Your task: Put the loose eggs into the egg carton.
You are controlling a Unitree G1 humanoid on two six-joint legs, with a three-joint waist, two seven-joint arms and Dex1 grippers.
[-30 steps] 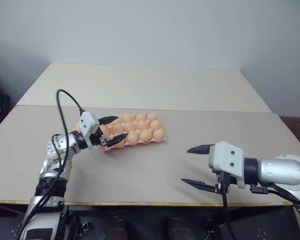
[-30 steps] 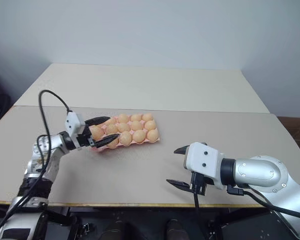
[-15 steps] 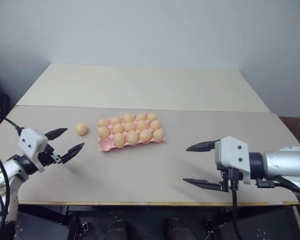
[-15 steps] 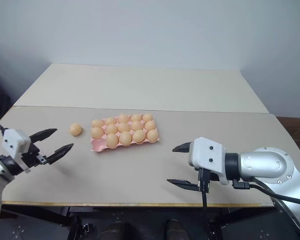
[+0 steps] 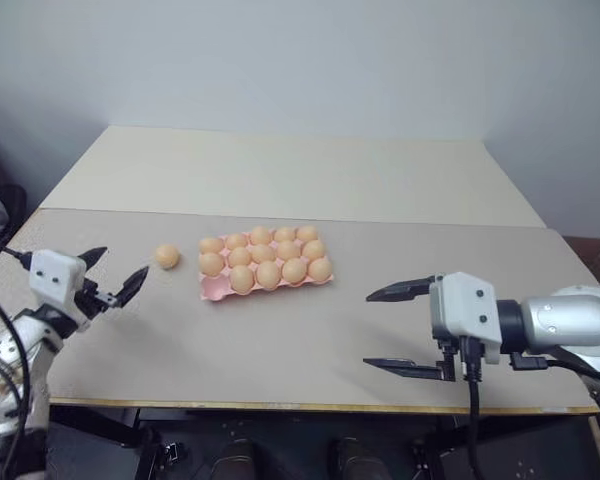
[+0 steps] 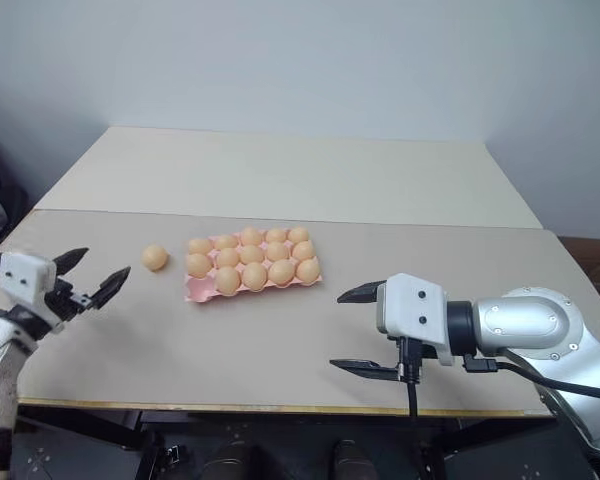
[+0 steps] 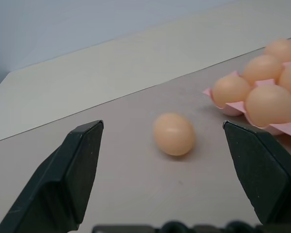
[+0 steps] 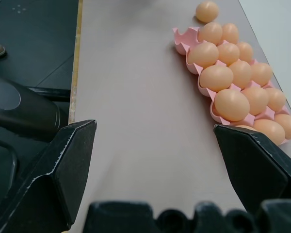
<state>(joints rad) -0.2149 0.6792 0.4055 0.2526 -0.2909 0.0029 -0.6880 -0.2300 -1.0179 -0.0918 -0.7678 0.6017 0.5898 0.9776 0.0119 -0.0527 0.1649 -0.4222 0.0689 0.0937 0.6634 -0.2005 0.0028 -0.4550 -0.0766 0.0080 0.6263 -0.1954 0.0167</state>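
One loose egg (image 5: pixel 166 256), pale orange, lies on the table just left of the egg carton (image 5: pixel 213 291). The carton is a pink tray holding several eggs, and its near-left corner cup is bare. My left gripper (image 5: pixel 120 266) stands open to the left of the loose egg, pointing at it with a gap between. In the left wrist view the egg (image 7: pixel 173 134) sits on the table beyond the two spread fingers. My right gripper (image 5: pixel 371 330) hangs open and empty near the front edge, right of the carton (image 8: pixel 184 36).
The work surface is a tan table (image 5: pixel 280 340) with a second, paler table (image 5: pixel 290 175) butted behind it. A black cable (image 5: pixel 10 340) runs along my left arm. Dark floor shows past the front edge.
My left gripper has swung left, away from the carton's left end, staying open. The loose egg it was covering now shows on the table. The right gripper has hardly moved.
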